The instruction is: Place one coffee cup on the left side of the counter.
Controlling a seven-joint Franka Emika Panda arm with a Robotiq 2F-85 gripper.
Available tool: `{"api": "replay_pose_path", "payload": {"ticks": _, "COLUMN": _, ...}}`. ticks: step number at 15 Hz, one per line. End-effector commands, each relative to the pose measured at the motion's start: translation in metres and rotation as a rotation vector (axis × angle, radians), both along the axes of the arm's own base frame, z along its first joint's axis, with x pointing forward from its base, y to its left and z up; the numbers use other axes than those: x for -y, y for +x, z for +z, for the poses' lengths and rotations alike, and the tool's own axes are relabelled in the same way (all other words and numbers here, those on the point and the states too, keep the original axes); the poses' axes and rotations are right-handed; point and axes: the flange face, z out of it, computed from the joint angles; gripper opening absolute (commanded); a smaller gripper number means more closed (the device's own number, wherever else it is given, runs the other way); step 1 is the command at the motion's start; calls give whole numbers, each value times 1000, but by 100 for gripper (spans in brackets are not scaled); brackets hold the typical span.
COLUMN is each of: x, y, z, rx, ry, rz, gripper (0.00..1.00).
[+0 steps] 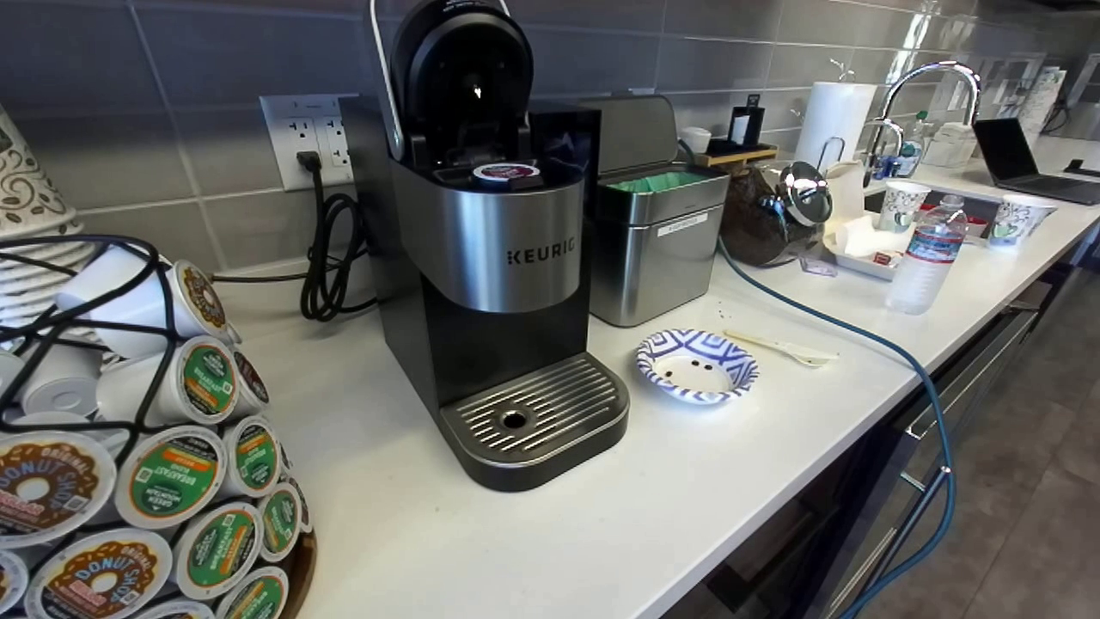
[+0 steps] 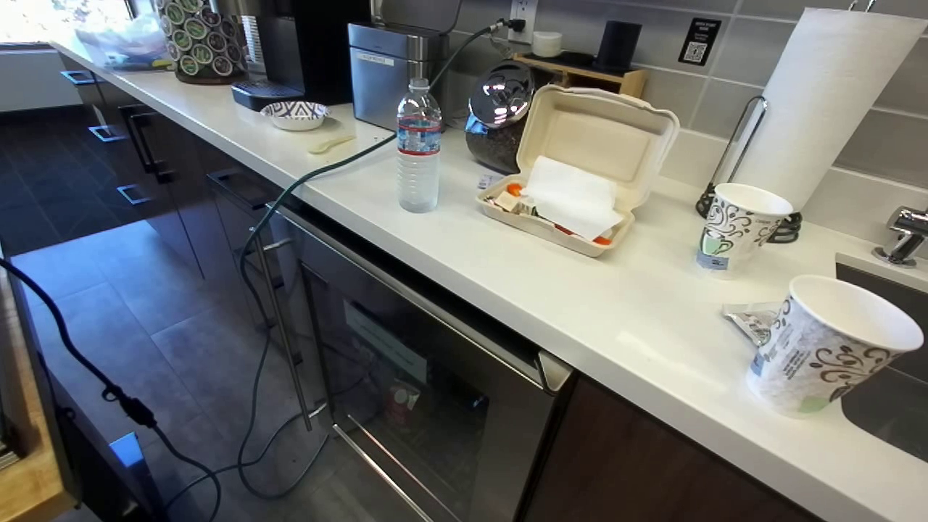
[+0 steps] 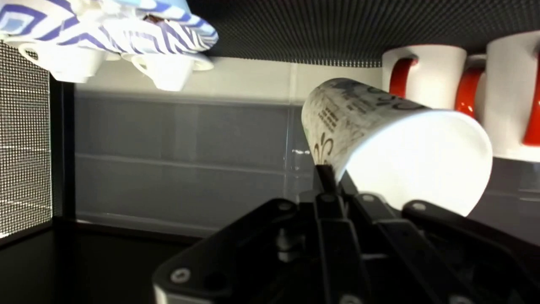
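In the wrist view my gripper (image 3: 336, 177) is shut on the rim wall of a tapered white paper coffee cup (image 3: 371, 116) with dark swirls. One finger is outside the wall, one inside the mouth. The cup is tilted, its mouth towards the camera and lower right. The gripper is out of view in both exterior views. The white counter (image 1: 533, 542) runs across both exterior views and also shows in an exterior view (image 2: 522, 297). Similar paper cups stand near the sink (image 2: 739, 225), one closer to the front edge (image 2: 826, 348).
The wrist view shows a black mesh surface (image 3: 295, 25), blue-patterned bowls (image 3: 139, 38), small white cups (image 3: 168, 69) and red-handled mugs (image 3: 426, 76). On the counter are a coffee machine (image 1: 516, 249), a patterned bowl (image 1: 698, 391), a bottle (image 2: 418, 167), a food box (image 2: 602, 130) and a cable (image 1: 851, 327).
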Motion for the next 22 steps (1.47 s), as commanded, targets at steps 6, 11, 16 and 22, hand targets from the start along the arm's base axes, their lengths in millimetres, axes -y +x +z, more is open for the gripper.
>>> {"api": "replay_pose_path", "payload": {"ticks": 6, "x": 0, "y": -115, "z": 63, "rx": 4, "ry": 110, "rz": 124, "gripper": 1}}
{"api": "replay_pose_path", "payload": {"ticks": 11, "x": 12, "y": -149, "z": 22, "rx": -275, "ry": 121, "rz": 20, "gripper": 1}}
{"api": "replay_pose_path", "payload": {"ticks": 16, "x": 14, "y": -188, "z": -35, "rx": -547, "ry": 107, "rz": -53, "gripper": 1}}
{"api": "replay_pose_path", "payload": {"ticks": 22, "x": 23, "y": -180, "z": -81, "rx": -684, "ry": 163, "rz": -80, "gripper": 4}}
